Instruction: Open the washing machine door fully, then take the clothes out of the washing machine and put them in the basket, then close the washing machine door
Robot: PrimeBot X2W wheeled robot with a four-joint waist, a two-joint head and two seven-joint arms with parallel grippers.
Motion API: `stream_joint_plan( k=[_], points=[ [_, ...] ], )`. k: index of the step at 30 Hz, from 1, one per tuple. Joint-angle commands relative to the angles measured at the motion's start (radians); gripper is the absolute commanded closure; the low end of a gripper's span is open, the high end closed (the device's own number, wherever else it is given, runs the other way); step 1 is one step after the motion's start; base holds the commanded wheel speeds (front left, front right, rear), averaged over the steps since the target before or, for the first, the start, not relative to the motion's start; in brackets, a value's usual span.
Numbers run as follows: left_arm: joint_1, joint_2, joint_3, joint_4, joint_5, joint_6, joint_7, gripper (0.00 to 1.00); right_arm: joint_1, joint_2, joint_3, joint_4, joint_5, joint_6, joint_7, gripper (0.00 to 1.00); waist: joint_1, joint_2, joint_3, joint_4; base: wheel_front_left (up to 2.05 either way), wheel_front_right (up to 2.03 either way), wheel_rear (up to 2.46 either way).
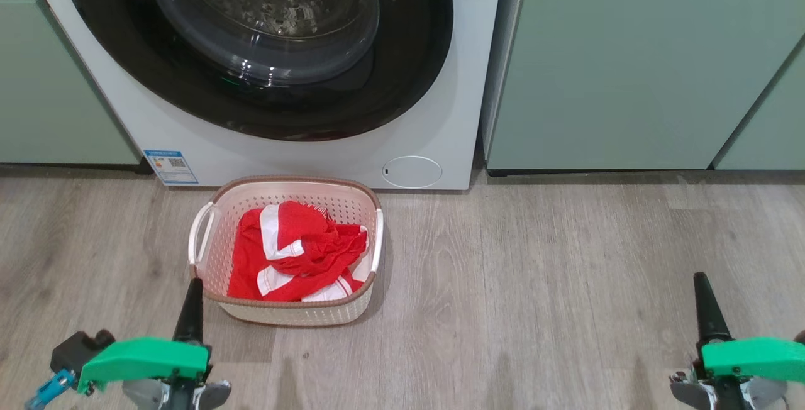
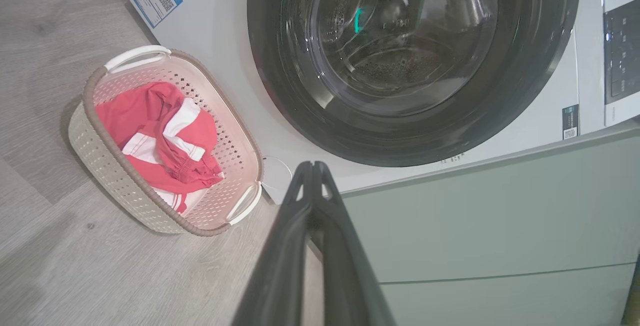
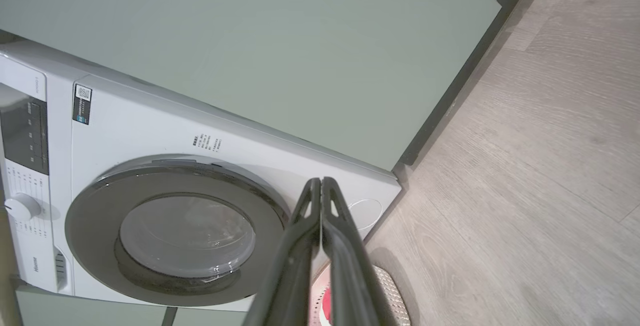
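The white front-loading washing machine [image 1: 440,121] stands square-on, and its door [image 1: 415,64] is shut: the wide glossy black rim lies flush against the front. The clear glass bowl bulges at the centre, with the metal drum showing through. Just in front of the washing machine's base, below the door, sits the basket [image 1: 295,181]. It's cream and perforated, with a brown woven-look rim and white handles at either end, standing upright. Inside it are the clothes [image 1: 295,253], bright red with white stripes and panels, crumpled in a loose heap toward the side farther from the washing machine.
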Motion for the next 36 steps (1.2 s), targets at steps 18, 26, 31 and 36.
stream_joint_plan(
  k=[18,26,31,36],
  points=[
    [-0.066,0.001,0.015,-0.083,-0.225,-0.006,0.059,1.00,-0.058,-0.002,-0.009,-0.062,0.218,-0.001,0.058,1.00,0.0000,0.0000,0.006,0.011,0.00,0.00,0.00],
    [-0.069,-0.002,0.013,-0.102,-0.316,-0.006,0.082,1.00,-0.064,-0.001,-0.017,-0.072,0.305,-0.001,0.081,1.00,0.0000,0.0000,0.008,0.015,0.00,0.00,0.00],
    [-0.070,-0.004,0.012,-0.114,-0.372,-0.007,0.097,1.00,-0.067,-0.001,-0.022,-0.077,0.360,-0.001,0.096,1.00,0.0000,0.0000,0.010,0.018,0.00,0.00,0.00],
    [-0.072,-0.005,0.012,-0.124,-0.417,-0.007,0.109,1.00,-0.070,-0.001,-0.025,-0.082,0.403,-0.001,0.108,1.00,0.0000,0.0000,0.011,0.020,0.00,0.00,0.00]
  ],
)
